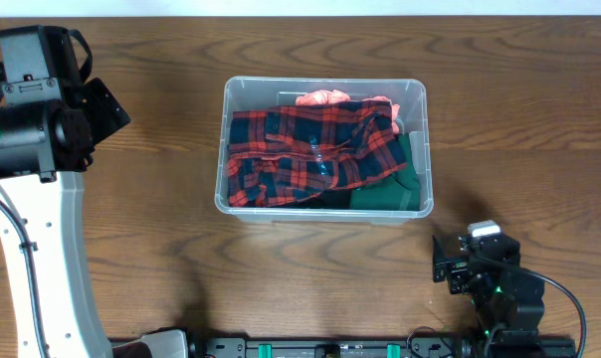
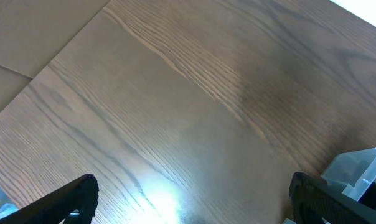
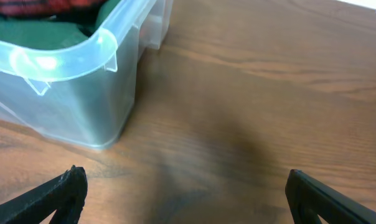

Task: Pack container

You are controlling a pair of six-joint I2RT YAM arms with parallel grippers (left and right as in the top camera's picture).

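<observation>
My left hand (image 2: 191,199) and right hand (image 3: 185,193) are wide open (holding nothing); the container (image 1: 320,213) in mid-frame holds clothes (image 1: 300,154).

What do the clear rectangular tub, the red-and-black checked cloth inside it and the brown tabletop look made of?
Clear rectangular tub: glossy translucent plastic; its rim catches highlights and contents show through. Red-and-black checked cloth: soft matte woven fabric, perhaps flannel, judging by its folds. Brown tabletop: wood or wood-look laminate, satin sheen, visible grain; I cannot tell which.
</observation>
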